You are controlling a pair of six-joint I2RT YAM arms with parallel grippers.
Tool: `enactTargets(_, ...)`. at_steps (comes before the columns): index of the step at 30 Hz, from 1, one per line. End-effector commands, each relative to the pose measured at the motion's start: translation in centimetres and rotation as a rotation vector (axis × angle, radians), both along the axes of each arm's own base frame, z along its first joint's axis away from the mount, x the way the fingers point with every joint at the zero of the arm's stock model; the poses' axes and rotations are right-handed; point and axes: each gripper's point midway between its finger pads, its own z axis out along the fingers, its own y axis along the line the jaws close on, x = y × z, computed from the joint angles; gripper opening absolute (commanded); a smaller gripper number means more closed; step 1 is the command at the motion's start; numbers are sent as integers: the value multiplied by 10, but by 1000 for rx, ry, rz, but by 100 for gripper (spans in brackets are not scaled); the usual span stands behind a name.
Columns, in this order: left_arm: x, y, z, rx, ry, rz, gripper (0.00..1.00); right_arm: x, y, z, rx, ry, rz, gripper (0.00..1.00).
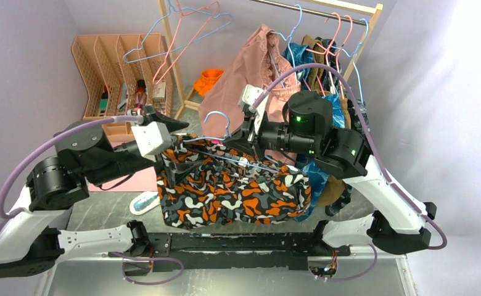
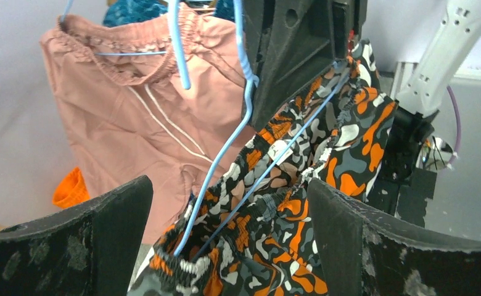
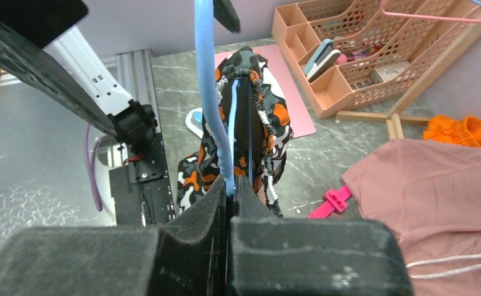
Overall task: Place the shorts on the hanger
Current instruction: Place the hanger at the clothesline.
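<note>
The camouflage-print shorts [image 1: 232,191] hang in mid-air above the table, their elastic waistband stretched along the light-blue hanger [image 1: 222,120]. The hanger's arm and bar run into the waistband opening in the left wrist view [image 2: 226,154]. My right gripper [image 3: 230,191] is shut on the hanger's wire [image 3: 207,92] just below the hook and holds it up; it also shows from above [image 1: 244,140]. My left gripper [image 2: 229,240] is open wide, with the shorts' waistband [image 2: 275,228] between its fingers and touching neither. From above it sits at the shorts' left end [image 1: 179,139].
A dusty-pink garment [image 1: 244,80] and a blue leaf-print garment [image 1: 300,55] hang on the wooden rack [image 1: 361,12] behind. Pink hangers [image 1: 189,31] hang at the rack's left. A peach organiser [image 1: 121,68] stands back left. A pink mat [image 1: 133,179] and a pink clip [image 3: 330,200] lie on the table.
</note>
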Motion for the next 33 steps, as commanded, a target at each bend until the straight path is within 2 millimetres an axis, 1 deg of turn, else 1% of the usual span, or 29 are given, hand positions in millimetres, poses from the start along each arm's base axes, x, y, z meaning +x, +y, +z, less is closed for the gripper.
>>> enactTargets(1,-7,-23,-24,101,-3,-114,99,-14,-1,16,70,5,54,0)
enactTargets(5,-4,-35,-38,141,-8,-140,99,-23,0,16,81,26,94,0)
enactTargets(8,-2,-43,-47,159,-11,-157,96,-27,-1,18,90,35,112,0)
enactTargets(11,0,-49,-54,173,-16,-167,88,-30,-1,17,84,44,122,0)
enactTargets(13,1,-50,-57,182,-19,-172,80,-32,-1,16,83,51,128,0)
enactTargets(16,3,-52,-60,195,-21,-172,65,-35,-3,13,77,62,140,0)
enactTargets(17,3,-52,-59,195,-21,-175,59,-36,-4,11,70,67,144,0)
enactTargets(19,3,-51,-58,191,-19,-182,43,-37,-6,5,55,73,145,0)
enactTargets(20,1,-51,-56,187,-18,-191,39,-38,-7,3,49,73,144,0)
enactTargets(21,0,-51,-55,182,-15,-198,39,-38,-8,1,44,72,142,0)
enactTargets(24,-6,-52,-54,169,6,-234,46,-39,-12,-4,33,71,138,0)
enactTargets(25,-8,-52,-55,166,13,-249,46,-39,-12,-5,30,70,138,0)
enactTargets(26,-10,-53,-56,165,21,-260,46,-39,-13,-6,30,68,138,0)
enactTargets(28,-11,-53,-58,166,30,-272,42,-41,-14,-6,29,66,144,0)
enactTargets(30,-10,-53,-59,165,35,-272,30,-42,-15,-6,28,67,151,0)
enactTargets(32,-10,-54,-58,155,34,-270,10,-44,-15,-7,24,72,157,0)
enactTargets(33,-10,-54,-57,145,32,-267,8,-44,-15,-9,18,76,159,0)
